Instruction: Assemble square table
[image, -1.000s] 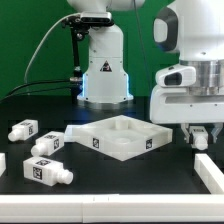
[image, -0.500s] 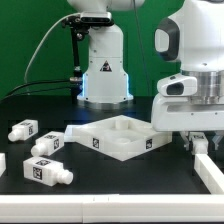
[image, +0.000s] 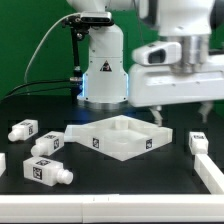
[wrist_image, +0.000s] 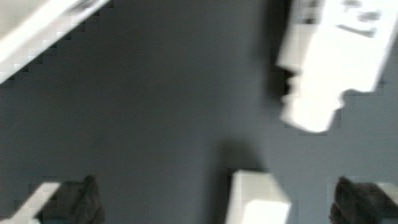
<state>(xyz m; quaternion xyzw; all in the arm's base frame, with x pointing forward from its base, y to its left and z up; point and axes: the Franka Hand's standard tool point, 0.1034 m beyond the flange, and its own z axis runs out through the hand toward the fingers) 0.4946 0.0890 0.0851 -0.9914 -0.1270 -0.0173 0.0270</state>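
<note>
Although its square shape gives it no long axis, the large white plastic square slab (image: 118, 140) lies flat on the black bench (image: 110, 195), ribbed side up, with one corner toward the exterior camera. Three short chunky white tagged legs lie on their sides off the slab's exterior-view left: the nearest leg (image: 50, 143), the farther leg (image: 22, 129) and the front leg (image: 48, 171). A fourth leg (image: 199, 142) sits just off the slab's right corner. Raised above that corner, the gripper (image: 181, 112) hangs spread wide, grasping and touching nothing. In the wrist view its dark fingers (wrist_image: 71, 200) flank a blurred white piece (wrist_image: 263, 198).
</note>
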